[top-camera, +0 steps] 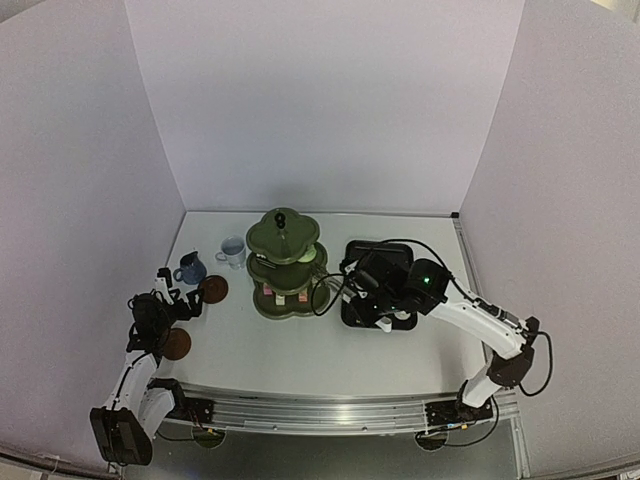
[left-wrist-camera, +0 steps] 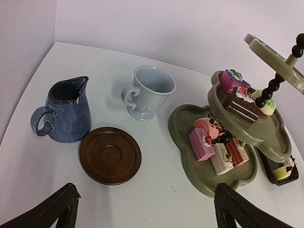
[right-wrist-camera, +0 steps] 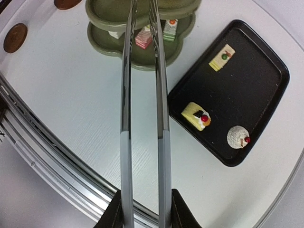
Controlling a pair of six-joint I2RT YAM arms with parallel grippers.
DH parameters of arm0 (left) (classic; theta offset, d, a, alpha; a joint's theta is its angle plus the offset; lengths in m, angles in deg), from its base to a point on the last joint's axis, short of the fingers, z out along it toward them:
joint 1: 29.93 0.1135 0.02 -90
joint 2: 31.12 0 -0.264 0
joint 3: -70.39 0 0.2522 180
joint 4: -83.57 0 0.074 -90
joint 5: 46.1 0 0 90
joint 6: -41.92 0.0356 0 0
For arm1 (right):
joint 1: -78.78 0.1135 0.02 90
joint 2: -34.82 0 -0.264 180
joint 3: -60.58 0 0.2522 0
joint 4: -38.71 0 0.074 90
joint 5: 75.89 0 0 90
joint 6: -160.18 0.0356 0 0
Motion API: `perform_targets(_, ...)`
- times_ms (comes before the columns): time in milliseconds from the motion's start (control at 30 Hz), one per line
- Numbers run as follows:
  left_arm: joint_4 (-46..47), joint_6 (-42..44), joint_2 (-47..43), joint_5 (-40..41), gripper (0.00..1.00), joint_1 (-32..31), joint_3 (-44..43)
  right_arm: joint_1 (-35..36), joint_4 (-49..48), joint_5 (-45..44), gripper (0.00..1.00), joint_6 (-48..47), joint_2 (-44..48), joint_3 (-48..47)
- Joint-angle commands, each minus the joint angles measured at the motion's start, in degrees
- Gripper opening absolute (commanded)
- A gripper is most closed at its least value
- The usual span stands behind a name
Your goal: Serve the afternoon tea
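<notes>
- right end effector [right-wrist-camera: 145, 211]: clenched on the long metal tongs [right-wrist-camera: 126, 95], whose two blades run nearly parallel toward the dark green three-tier scalloped stand [right-wrist-camera: 102, 40]; the blade tips leave the wrist view, so any load there cannot be told.
- left end effector [left-wrist-camera: 146, 190]: released, fingers spread wide above the white counter [left-wrist-camera: 156, 206], holding nothing.
- small colourful cakes [left-wrist-camera: 213, 147]: several sit on the stand's lower and middle tiers; three lie on the black rectangular tray [right-wrist-camera: 247, 90]: a green-and-yellow slice [right-wrist-camera: 222, 57], a yellow roll with a cherry [right-wrist-camera: 196, 116], a white dome with a cherry [right-wrist-camera: 237, 137].
- dark blue jug [left-wrist-camera: 66, 114] and pale mug [left-wrist-camera: 147, 90] stand on the bare counter; one round brown saucer [left-wrist-camera: 110, 155] lies just beside the blue jug, the second saucer [top-camera: 177, 344] nearer the left arm's base; neither carries a mug.
- hazard: the blades may strike a tier rim, since the tiers overhang closely; the stand could tip or shed cakes.
- hazard: soft cakes may be crushed by excess squeeze, or slip out in transit with too little.
- hazard: a mug set off-centre on its saucer may rock or slide off.
</notes>
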Motion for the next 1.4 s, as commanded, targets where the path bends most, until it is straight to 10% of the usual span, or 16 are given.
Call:
perform_targets(0, 2.4, -0.5, 0.0, -0.8, 1.00, 0.3, -0.1, -2.0, 1.7, -6.9, 0.26, 8.4, 5.8, 5.7)
perform_targets(600, 3.1, -0.8, 0.5, -1.7, 1.00, 0.3, -0.2, -22.8, 6.2, -0.9, 0.30, -10.6, 14.8, 23.5)
perform_targets(1367, 3.6, -0.8, 0.6, -1.8, 1.00, 0.3, -0.3, -27.1, 8.9, 6.4, 0.31, 10.4, 10.1, 29.1)
